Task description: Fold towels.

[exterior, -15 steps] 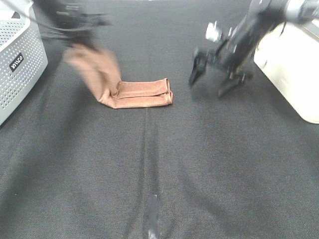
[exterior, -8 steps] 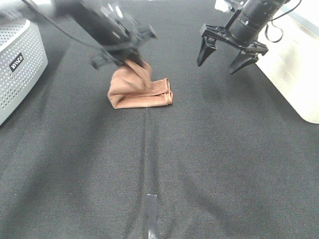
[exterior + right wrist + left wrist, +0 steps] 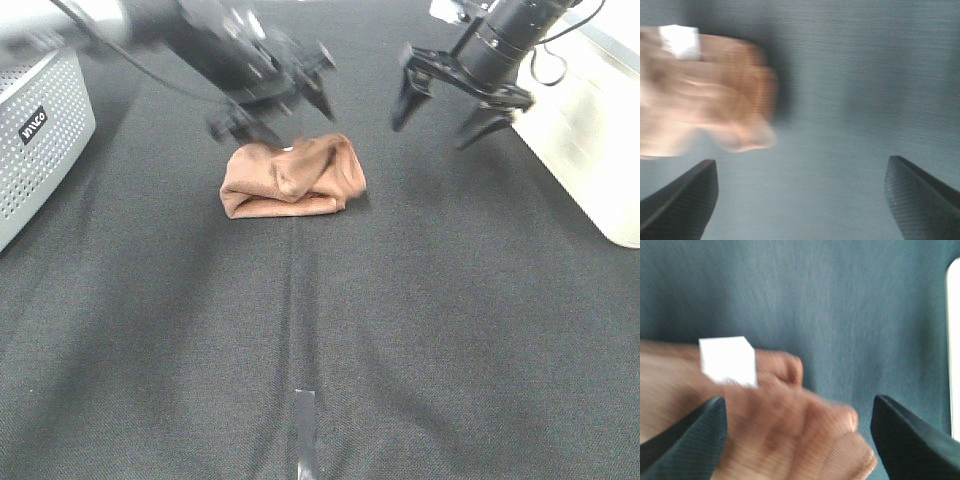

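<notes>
Left pincer (image 3: 280,112) hangs spread just above the one reddish-brown towel (image 3: 292,178), which lies loosely bunched on the dark bench (image 3: 400,330), its single white tag (image 3: 727,360) on top. Right pincer (image 3: 435,128), likewise spread and holding nothing, hovers apart from the towel. One perforated basket (image 3: 35,130) and one cream box (image 3: 590,130) stand at opposite sides.

I count one towel (image 3: 293,177) with one white tag (image 3: 728,360), two grippers of mine, the left gripper (image 3: 278,112) and the right gripper (image 3: 435,125), one grey basket (image 3: 40,130), one white box (image 3: 590,130), one strip of tape (image 3: 306,430)
</notes>
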You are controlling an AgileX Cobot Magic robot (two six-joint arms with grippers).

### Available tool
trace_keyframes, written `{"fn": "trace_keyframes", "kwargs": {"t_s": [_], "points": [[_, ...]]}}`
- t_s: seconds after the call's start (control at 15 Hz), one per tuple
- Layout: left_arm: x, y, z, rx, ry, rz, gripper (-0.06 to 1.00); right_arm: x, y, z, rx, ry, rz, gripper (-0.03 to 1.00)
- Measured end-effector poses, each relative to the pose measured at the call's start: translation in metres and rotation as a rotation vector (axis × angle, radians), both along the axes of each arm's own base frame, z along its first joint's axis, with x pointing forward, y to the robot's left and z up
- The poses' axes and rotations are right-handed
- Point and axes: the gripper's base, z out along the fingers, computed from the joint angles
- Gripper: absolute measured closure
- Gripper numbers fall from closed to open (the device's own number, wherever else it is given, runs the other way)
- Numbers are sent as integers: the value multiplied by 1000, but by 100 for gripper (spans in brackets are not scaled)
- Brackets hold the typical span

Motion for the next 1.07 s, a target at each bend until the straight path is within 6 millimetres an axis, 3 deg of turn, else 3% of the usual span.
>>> {"fn": "trace_keyframes", "kwargs": {"t_s": [0.13, 0.27, 0.4, 0.47, 0.53, 0.67, 0.87, 1.07], "points": [[9, 42, 46, 58, -149, -23, 19, 1, 20, 9, 175, -58, 53, 12], [13, 72, 71, 73, -211, 12, 19, 1, 46, 17, 303, -125, 95, 12], [15, 96, 84, 77, -233, 54, 19, -3, 80, 11, 429, -136, 136, 12], [15, 96, 84, 77, -233, 54, 19, -3, 80, 11, 429, -136, 136, 12], [16, 106, 90, 87, -244, 67, 19, -7, 106, -6, 499, -114, 176, 12], [16, 112, 93, 105, -250, 76, 19, -13, 131, -32, 552, -67, 205, 12], [15, 115, 92, 129, -240, 69, 19, -13, 136, -58, 536, -36, 211, 12], [15, 115, 91, 132, -236, 66, 19, -2, 107, -65, 467, -17, 152, 12]]}}
